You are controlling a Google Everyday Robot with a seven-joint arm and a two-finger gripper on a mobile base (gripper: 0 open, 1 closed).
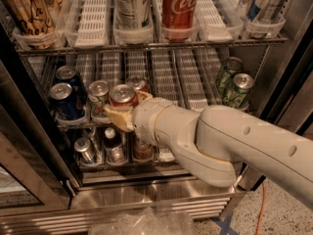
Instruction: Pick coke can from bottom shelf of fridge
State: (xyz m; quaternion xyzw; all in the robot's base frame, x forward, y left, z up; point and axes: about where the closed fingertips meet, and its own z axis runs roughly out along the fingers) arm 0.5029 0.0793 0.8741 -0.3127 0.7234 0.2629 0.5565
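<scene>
The fridge stands open with its steel base at the bottom. My gripper reaches into the middle visible shelf. Its tan fingers sit on either side of a red coke can with a silver lid, and they close on it. The can stands upright at the front of its lane, between a silver-topped can and another red can just behind. My thick white arm hides the lanes to the right of it.
Two blue cans stand left of the gripper and green cans at the right. A large Coke can stands on the shelf above. Small bottles and cans fill the shelf below. Crumpled plastic lies on the floor.
</scene>
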